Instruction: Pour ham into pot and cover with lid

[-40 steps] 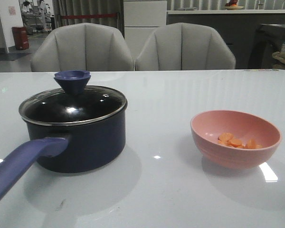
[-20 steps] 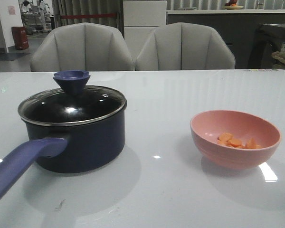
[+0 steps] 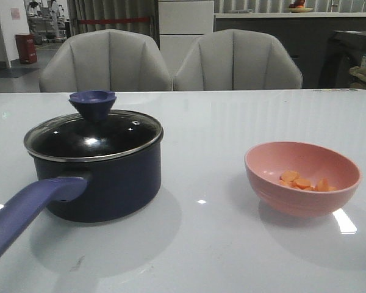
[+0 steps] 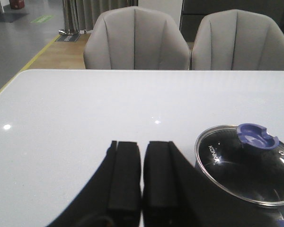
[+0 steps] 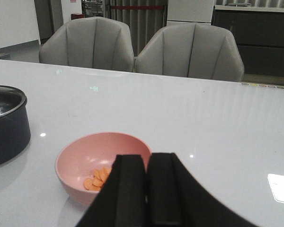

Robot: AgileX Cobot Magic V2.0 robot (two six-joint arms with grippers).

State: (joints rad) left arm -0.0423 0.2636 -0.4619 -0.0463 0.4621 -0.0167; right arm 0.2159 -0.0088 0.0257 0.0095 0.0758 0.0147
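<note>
The dark navy pot (image 3: 104, 180) stands on the left of the white table, its purple-blue handle (image 3: 24, 210) pointing toward the front. The glass lid (image 3: 94, 137) with the blue cone knob (image 3: 93, 102) sits on it; both also show in the left wrist view (image 4: 248, 163). Orange ham slices (image 3: 305, 182) lie in a pink bowl (image 3: 302, 178) on the right, also in the right wrist view (image 5: 102, 161). My left gripper (image 4: 143, 151) is shut and empty beside the pot. My right gripper (image 5: 148, 163) is shut and empty by the bowl. Neither gripper shows in the front view.
Two grey chairs (image 3: 171, 61) stand behind the table's far edge. The white table top (image 3: 232, 122) stretches bare between the pot and the bowl and behind them.
</note>
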